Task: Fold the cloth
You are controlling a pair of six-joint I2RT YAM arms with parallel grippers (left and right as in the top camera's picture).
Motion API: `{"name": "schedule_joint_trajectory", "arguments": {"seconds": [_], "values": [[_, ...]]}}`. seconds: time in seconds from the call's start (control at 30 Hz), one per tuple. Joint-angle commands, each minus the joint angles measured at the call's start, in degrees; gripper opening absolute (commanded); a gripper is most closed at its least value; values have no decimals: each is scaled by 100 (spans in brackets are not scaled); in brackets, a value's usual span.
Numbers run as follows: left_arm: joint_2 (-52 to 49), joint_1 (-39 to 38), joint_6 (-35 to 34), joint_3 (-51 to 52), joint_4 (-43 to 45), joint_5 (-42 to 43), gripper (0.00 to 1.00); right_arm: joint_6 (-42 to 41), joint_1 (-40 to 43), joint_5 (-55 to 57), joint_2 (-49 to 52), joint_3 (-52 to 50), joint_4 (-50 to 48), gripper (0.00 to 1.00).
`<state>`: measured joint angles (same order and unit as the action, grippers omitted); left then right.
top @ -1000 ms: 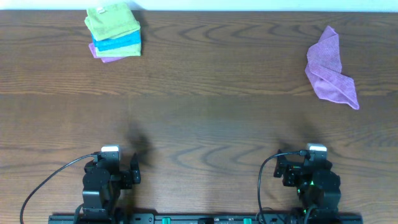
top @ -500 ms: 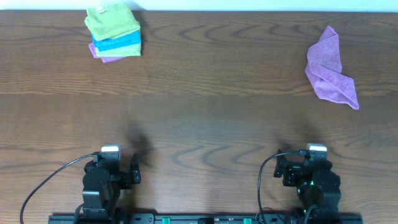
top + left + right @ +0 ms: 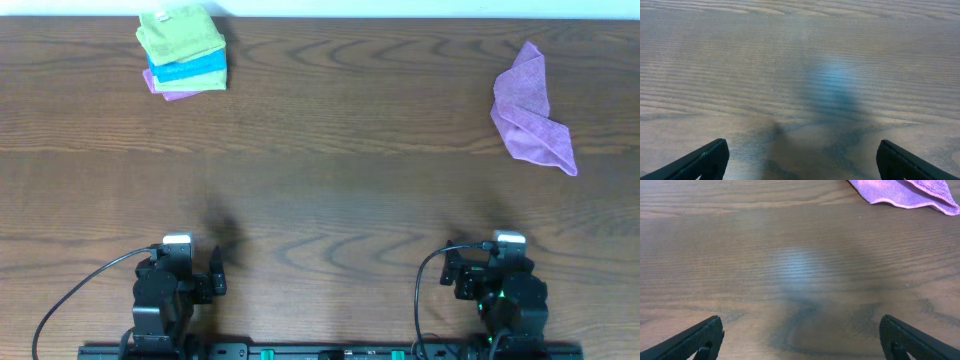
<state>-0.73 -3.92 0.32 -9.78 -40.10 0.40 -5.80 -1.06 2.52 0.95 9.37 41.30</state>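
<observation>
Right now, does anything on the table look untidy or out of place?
Yes. The purple cloth lies loosely folded at the far right of the table, not spread flat. The stack of folded cloths at the far left is slightly skewed. Nothing looks spilled or damaged.

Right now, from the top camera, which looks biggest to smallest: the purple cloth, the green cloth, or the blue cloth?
1. Purple cloth, loosely folded and spread out; only slightly ahead.
2. Green cloth, folded, nearly as big.
3. Blue cloth: just a strip shows under the green one.
</observation>
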Motion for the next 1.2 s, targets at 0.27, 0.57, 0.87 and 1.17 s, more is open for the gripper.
{"name": "schedule_joint_trajectory", "arguments": {"seconds": [0.27,0.57,0.87,1.17], "values": [[50,-26,98,61,-164,-87,95,-254,232,122,885,774,-79,99],[50,-26,98,61,-164,-90,95,-404,798,498,4002,3429,474,99],[50,-26,98,61,-164,-90,95,-632,1279,487,6662,5912,997,99],[50,-26,98,61,-164,-90,95,-839,1814,455,8408,7300,1001,99]]}}
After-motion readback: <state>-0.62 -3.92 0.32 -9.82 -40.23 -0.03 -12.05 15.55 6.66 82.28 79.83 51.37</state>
